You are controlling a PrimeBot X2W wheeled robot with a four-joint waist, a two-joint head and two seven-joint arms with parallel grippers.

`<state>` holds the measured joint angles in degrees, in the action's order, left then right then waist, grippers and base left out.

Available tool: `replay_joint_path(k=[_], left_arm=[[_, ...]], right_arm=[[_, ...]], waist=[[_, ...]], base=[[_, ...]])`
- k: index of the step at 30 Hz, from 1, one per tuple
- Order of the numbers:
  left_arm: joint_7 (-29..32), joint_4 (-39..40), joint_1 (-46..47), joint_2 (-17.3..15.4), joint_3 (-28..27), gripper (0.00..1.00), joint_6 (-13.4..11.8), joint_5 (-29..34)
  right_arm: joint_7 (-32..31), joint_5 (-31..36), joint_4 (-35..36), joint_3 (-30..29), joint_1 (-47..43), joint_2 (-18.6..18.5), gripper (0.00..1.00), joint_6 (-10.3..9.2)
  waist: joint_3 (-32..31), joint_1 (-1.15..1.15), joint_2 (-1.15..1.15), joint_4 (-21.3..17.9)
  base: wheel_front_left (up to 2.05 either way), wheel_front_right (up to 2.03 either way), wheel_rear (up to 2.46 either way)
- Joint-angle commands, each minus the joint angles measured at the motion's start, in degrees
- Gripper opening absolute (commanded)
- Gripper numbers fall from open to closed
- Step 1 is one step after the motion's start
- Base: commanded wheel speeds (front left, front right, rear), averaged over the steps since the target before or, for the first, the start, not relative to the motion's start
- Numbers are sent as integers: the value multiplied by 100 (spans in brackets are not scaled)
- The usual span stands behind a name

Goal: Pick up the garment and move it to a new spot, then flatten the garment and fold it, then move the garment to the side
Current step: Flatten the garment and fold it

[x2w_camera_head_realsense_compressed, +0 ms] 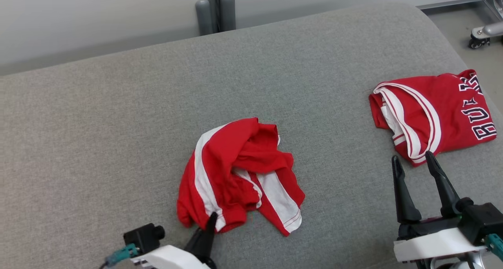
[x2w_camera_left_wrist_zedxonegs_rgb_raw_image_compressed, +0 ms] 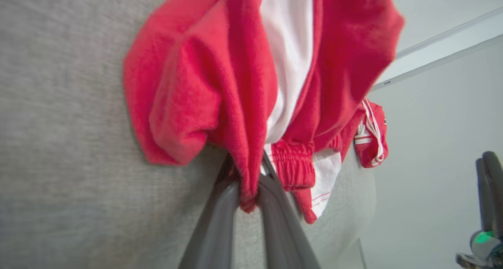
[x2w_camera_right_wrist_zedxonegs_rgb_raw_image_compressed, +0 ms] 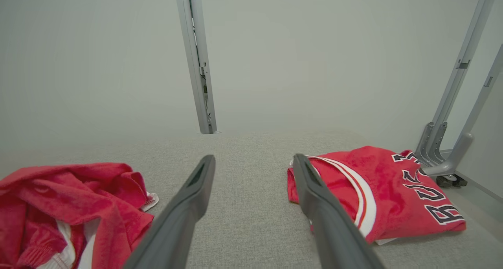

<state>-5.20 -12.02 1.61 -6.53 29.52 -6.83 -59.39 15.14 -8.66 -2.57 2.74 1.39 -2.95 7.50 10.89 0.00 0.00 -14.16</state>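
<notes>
Your left gripper [x2w_camera_head_realsense_compressed: 210, 222] is the one that matters here: the garment [x2w_camera_head_realsense_compressed: 239, 174] lies directly ahead of it, a crumpled red heap near the middle of the grey padded surface [x2w_camera_head_realsense_compressed: 118, 123], with its near-left edge right at the fingertips. In the left wrist view the two fingers are drawn together with a fold of red cloth pinched between them, so you have a hold on that near edge while the rest of the heap rests on the surface. The bundle has no clean long axis. Its white side stripe [x2w_camera_head_realsense_compressed: 202, 174] runs away from you, and the bulk spreads to the far right of your grip, so I judge that a lift will let the cloth trail off on that side. Your right gripper [x2w_camera_head_realsense_compressed: 412, 157] hangs well apart to the right, fingers spread wide and holding nothing, with its tips just short of a folded jersey [x2w_camera_head_realsense_compressed: 436, 111]. It is plainly the farther arm from the garment, so leave it where it is while the left gripper works alone.
</notes>
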Motion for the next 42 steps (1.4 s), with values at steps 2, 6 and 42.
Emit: replay_joint_path(k=[2,6,42], left_arm=[[193,274,-18,-453,-6,0,86,153],[952,1100,-51,-1780,-7,0,49,541],[-565,2058,-1348,-2520,-1554,100,-1413,877]], right_arm=[[-2,14,1,-63,-127,-20,100,-1],[-2,63,0,-88,-245,-39,100,-1],[-2,167,225,-430,-424,-327,100,-1]], waist=[[-128,0,0,82],[-292,0,0,286],[-935,0,0,913]], base=[[0,0,0],[0,0,0],[0,0,0]])
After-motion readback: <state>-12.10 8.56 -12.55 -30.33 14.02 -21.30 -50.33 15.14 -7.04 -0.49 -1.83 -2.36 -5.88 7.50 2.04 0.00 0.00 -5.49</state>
